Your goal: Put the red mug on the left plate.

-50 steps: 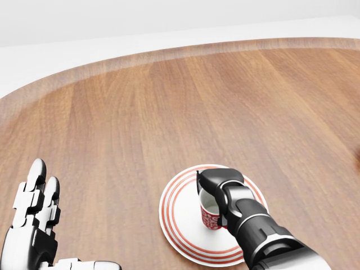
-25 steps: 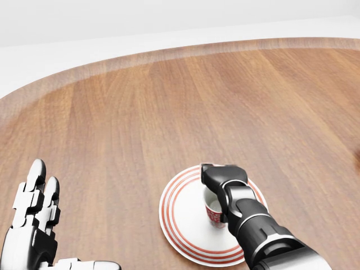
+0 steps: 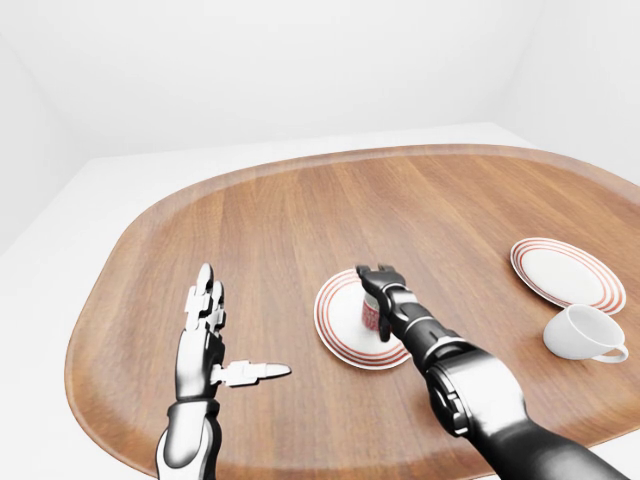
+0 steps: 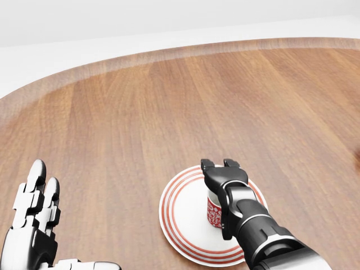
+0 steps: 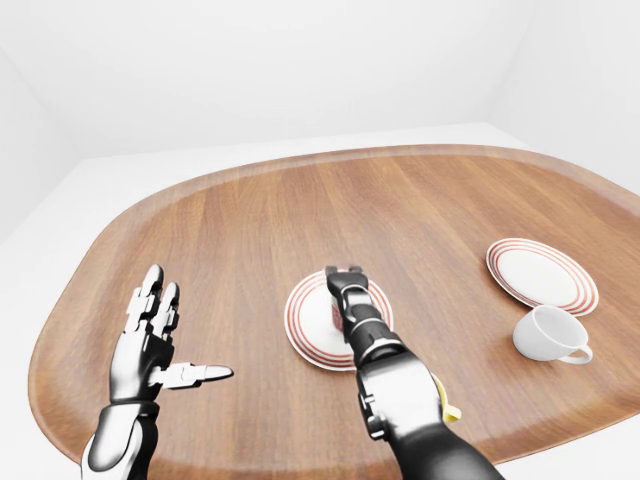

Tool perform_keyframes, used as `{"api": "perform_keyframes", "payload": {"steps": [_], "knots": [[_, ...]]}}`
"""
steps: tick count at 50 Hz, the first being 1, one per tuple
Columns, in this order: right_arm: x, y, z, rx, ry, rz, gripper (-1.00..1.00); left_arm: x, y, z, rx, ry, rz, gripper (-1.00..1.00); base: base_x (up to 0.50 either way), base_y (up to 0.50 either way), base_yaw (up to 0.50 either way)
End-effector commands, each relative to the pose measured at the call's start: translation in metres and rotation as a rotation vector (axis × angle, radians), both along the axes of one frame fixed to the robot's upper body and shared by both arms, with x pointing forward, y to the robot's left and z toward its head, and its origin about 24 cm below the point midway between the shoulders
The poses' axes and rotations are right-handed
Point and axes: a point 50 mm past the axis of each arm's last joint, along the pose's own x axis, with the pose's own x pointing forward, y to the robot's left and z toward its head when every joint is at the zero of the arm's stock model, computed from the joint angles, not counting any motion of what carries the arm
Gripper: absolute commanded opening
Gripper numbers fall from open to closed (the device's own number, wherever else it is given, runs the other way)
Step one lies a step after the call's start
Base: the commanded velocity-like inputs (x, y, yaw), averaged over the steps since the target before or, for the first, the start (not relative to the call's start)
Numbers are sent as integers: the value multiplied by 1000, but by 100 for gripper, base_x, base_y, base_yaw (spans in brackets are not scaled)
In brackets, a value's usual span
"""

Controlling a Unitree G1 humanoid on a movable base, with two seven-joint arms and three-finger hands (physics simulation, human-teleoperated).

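- Red mug (image 4: 213, 210) stands upright on the left plate (image 3: 340, 325), a little toward the right side of the plate's middle in the head view; only part of its red and white wall shows, because the right hand covers the rest.
- Left plate, white with red rings, lies flat on the wooden table (image 3: 300, 220), near the table's middle in the left-eye view.
- Right hand (image 4: 224, 174) is directly over the mug, with the dark arm reaching in from the bottom right of the head view. Its fingers (image 4: 207, 166) point past the mug's top toward the plate's far rim and look spread, not pressed on the wall. I cannot tell if any finger touches the mug.
- Left hand (image 3: 207, 330) hovers well to the left of the left plate in the left-eye view, holding nothing. Its fingers are straight and close together, the thumb (image 3: 256, 372) sticks out sideways toward the plate.
- Second plate (image 5: 540, 274), also with red rings, lies far to the right of the left plate in the right-eye view.
- White cup (image 5: 546, 335) rests just below this second plate, well apart from the left plate, upright with its opening facing up.
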Motion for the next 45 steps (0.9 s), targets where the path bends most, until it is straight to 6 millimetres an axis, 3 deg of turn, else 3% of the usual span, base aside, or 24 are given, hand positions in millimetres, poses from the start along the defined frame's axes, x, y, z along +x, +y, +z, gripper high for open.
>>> {"api": "perform_keyframes", "payload": {"steps": [1, 7, 10, 11, 12, 15, 16, 17, 18, 19, 25, 34, 41, 45], "knots": [[-2, -1, -3, 1, 22, -3, 100, -1, 0, 0, 0, 2, 0, 100, 0, 0, 0], [1, -3, 1, 3, 17, -9, 100, -1, 0, -1, -1, 4, 0, 100, 0, 0, 0], [9, -6, 13, 28, -6, -30, 100, -2, 1, -1, -1, 4, 1, 100, 0, 0, 0], [18, -5, 27, 59, -29, -15, 100, -2, 1, 0, -3, 3, 2, 100, 0, 0, 0], [18, -5, 28, 61, -31, -14, 100, -2, 1, 0, -3, 3, 2, 100, 0, 0, 0], [40, -7, 69, 133, -105, 6, 100, -1, 0, 0, -1, 2, 1, 100, 0, 0, 0], [40, -7, 69, 134, -107, 6, 100, -1, 0, 0, -1, 2, 1, 100, 0, 0, 0], [53, -10, 104, 181, -171, 28, 100, -1, 0, 0, 1, 2, -1, 100, 0, 0, 0], [53, -10, 105, 184, -176, 29, 100, -1, 0, 0, 2, 2, -2, 100, 0, 0, 0], [60, -14, 128, 210, -223, 38, 100, -2, 0, 0, 1, 1, -2, 100, 0, 0, 0], [67, -39, 175, 168, -307, -11, 100, -2, -1, 1, 3, -2, -3, 100, 0, 0, 0], [62, -61, 180, 141, -327, -65, 100, -2, -1, 3, 3, -9, -3, 100, 0, 0, 0], [56, -77, 172, 115, -324, -118, 100, -1, -3, 4, 9, -13, -7, 100, 0, 0, 0], [44, -92, 153, 142, -296, -140, 100, 0, -2, 4, 4, -15, -5, 100, 0, 0, 0]]}}
